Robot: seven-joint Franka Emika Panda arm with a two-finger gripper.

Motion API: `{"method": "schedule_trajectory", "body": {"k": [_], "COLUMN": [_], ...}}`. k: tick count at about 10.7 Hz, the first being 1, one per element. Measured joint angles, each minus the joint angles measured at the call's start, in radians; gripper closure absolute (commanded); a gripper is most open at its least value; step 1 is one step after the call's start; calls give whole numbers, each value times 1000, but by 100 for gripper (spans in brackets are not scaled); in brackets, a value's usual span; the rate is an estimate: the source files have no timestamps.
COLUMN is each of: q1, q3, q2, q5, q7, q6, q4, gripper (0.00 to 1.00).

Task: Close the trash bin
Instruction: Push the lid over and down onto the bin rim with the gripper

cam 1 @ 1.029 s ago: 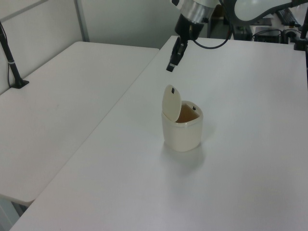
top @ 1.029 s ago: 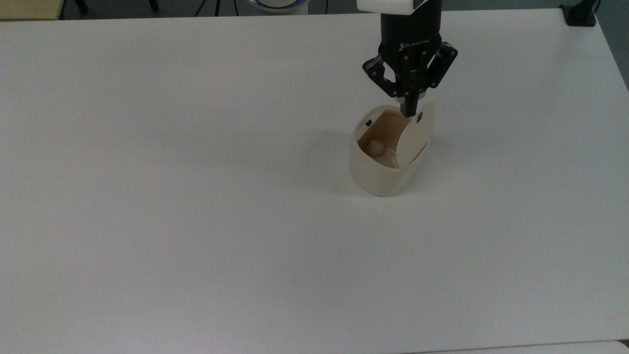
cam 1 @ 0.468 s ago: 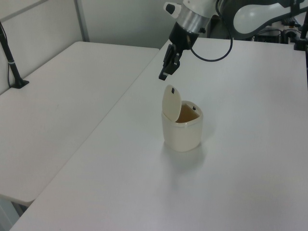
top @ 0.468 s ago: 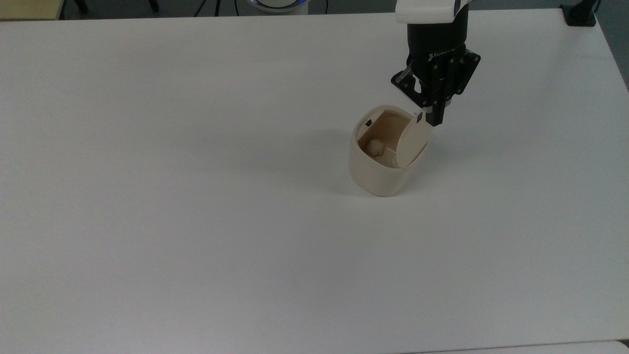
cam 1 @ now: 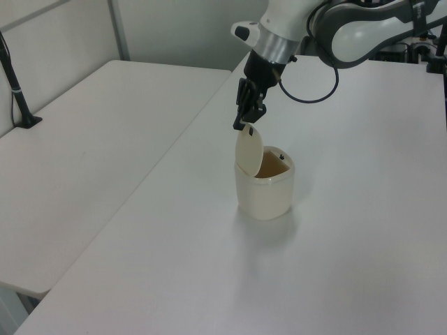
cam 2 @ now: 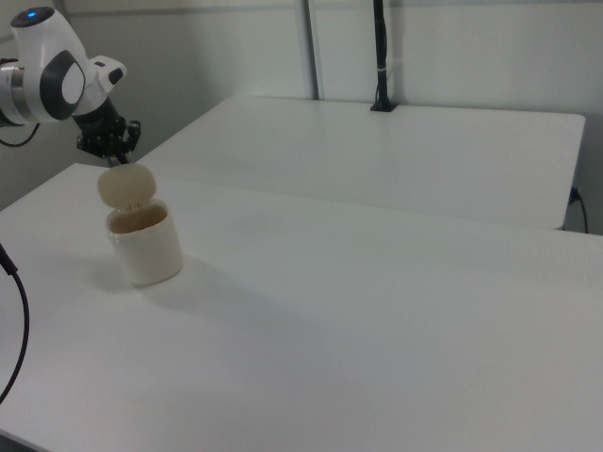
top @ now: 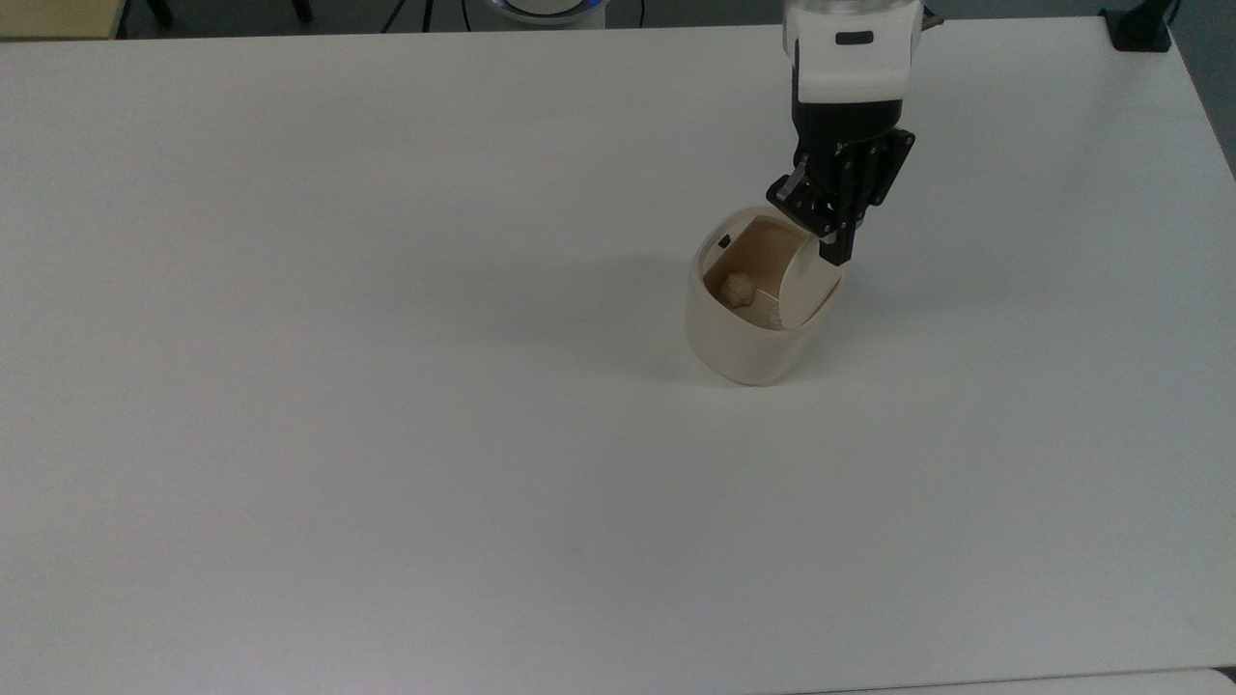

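Tool [top: 832,253] fingers together, tip at the upright lid [cam 1: 249,146] edge, open trash bin [top: 744,333] just below

Top view: the arm [top: 850,48] is cut off by the frame's upper edge, and your gripper [top: 834,253] hides the top of the raised lid [top: 806,285]. Right view: arm [cam 2: 47,80] runs off the right view's left; contact btwn fingertips & lid [cam 2: 124,186] too small to tell.

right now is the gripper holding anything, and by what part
Nothing is held. The gripper is shut with its tips at the top edge of the bin's raised lid, beside it, not clamped around it.
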Motion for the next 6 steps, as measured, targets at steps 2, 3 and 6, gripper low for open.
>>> {"method": "schedule_trajectory", "body": {"k": [2, 3, 6], "q1": [-3, -5, -6], "q3": [0, -1, -1], "q2": [0, -1, -2], "q5": [0, 0, 0], "q7": [-55, -76, -89], "q6": [-112, -158, -199], "q4": [5, 9, 11], "gripper": [98, 99, 100]}}
